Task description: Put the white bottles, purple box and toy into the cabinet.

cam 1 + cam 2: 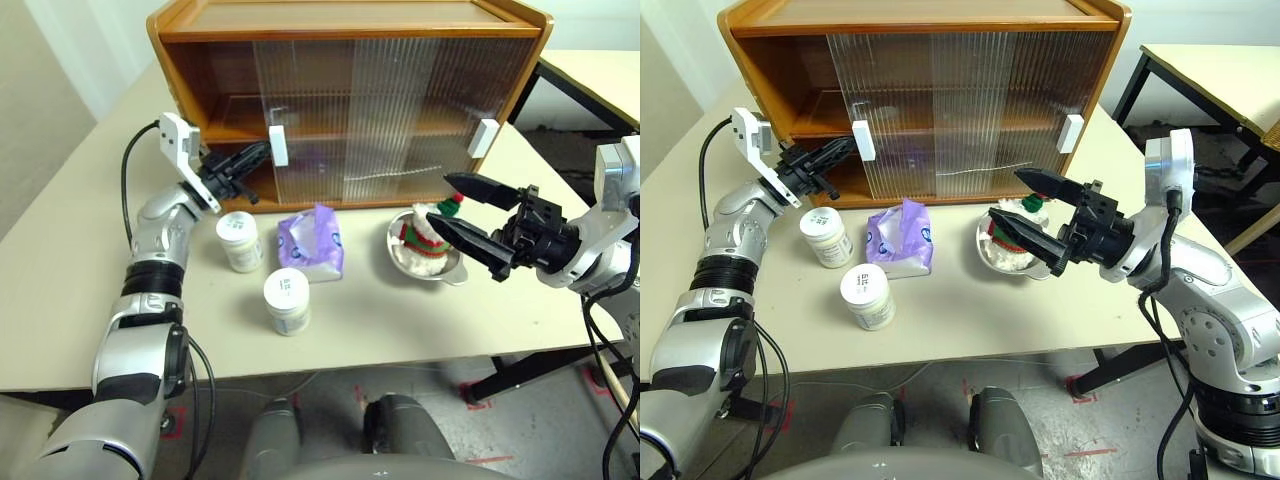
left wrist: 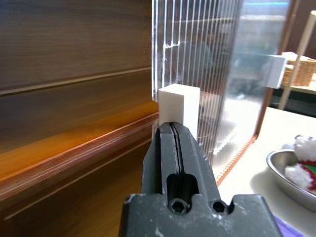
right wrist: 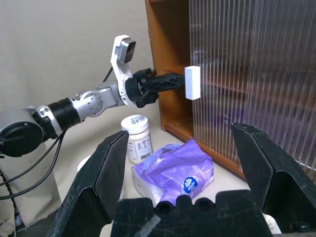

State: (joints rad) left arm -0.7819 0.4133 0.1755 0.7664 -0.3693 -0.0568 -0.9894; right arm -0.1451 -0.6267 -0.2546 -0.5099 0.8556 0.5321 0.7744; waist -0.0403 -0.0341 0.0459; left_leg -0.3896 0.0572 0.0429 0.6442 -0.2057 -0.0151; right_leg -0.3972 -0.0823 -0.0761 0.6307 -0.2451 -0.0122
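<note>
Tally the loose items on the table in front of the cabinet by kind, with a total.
White bottles: 2
Purple box: 1
Toy: 1, sitting in the bowl
Steel bowl: 1
Total: 5
</note>
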